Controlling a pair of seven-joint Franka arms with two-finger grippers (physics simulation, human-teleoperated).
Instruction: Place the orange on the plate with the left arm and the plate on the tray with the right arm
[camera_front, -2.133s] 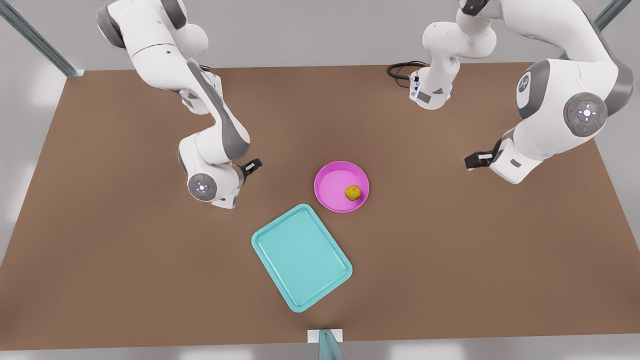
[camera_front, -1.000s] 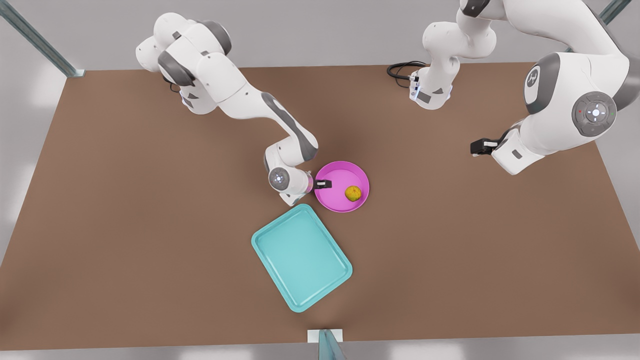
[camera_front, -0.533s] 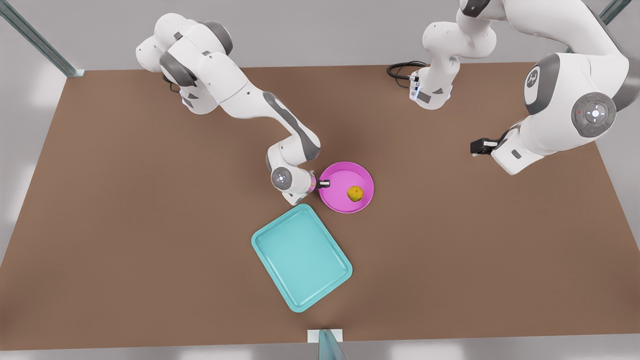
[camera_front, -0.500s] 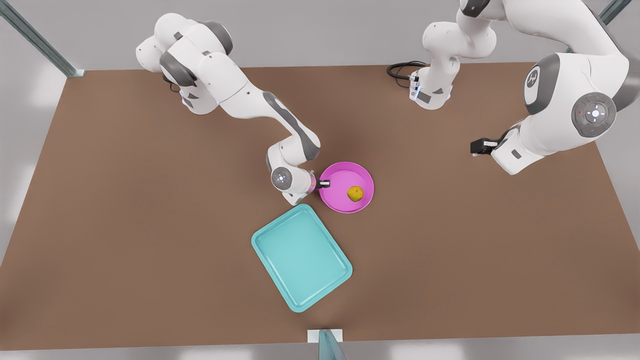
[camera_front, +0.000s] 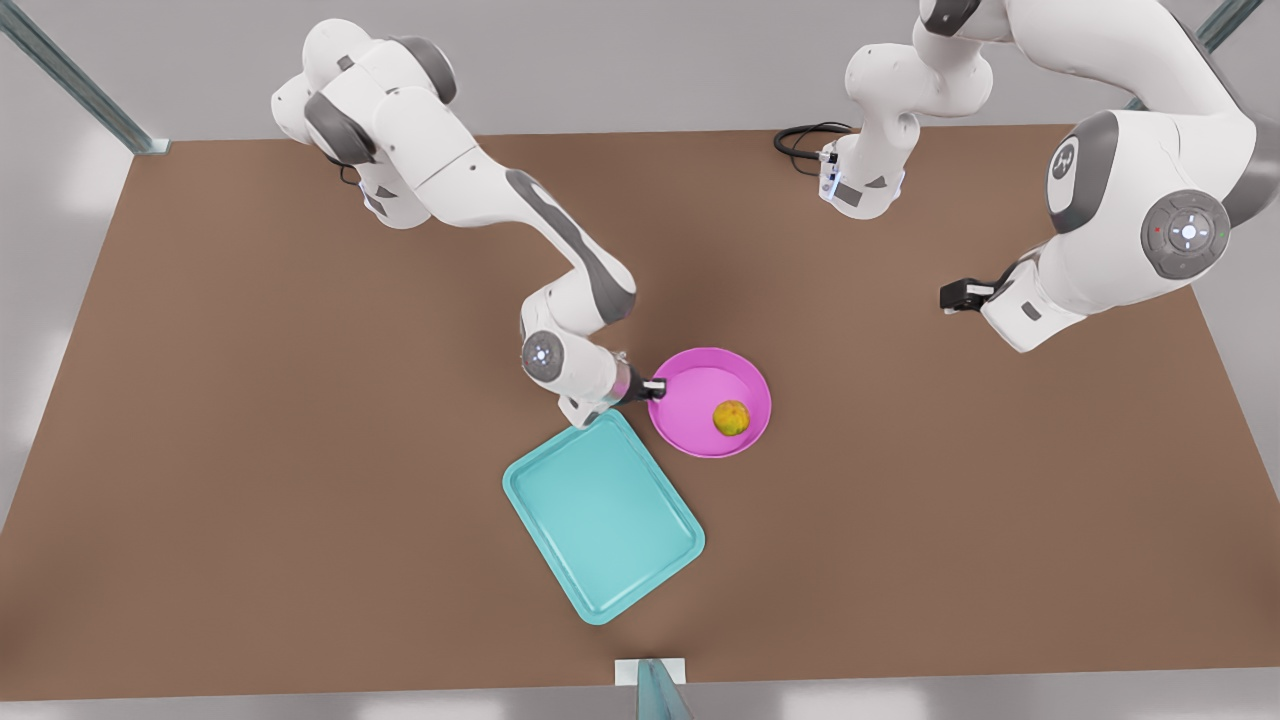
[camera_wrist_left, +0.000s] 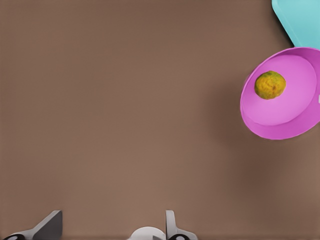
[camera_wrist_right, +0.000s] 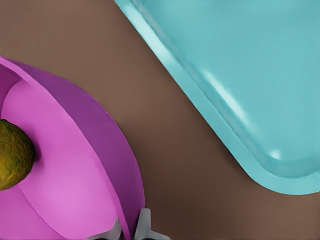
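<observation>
While the orange (camera_front: 731, 417) sits inside the plate (camera_front: 700, 440), toward the side away from the right gripper (camera_front: 655, 386), that gripper's fingers (camera_wrist_right: 143, 226) are pinched tight on the plate's near rim. Just beside the gripper lies a corner of the tray (camera_front: 560, 470), the plate clear of it. Well apart, the left gripper (camera_front: 948, 296) hangs spread wide, holding nothing, over the table (camera_front: 250, 480).
</observation>
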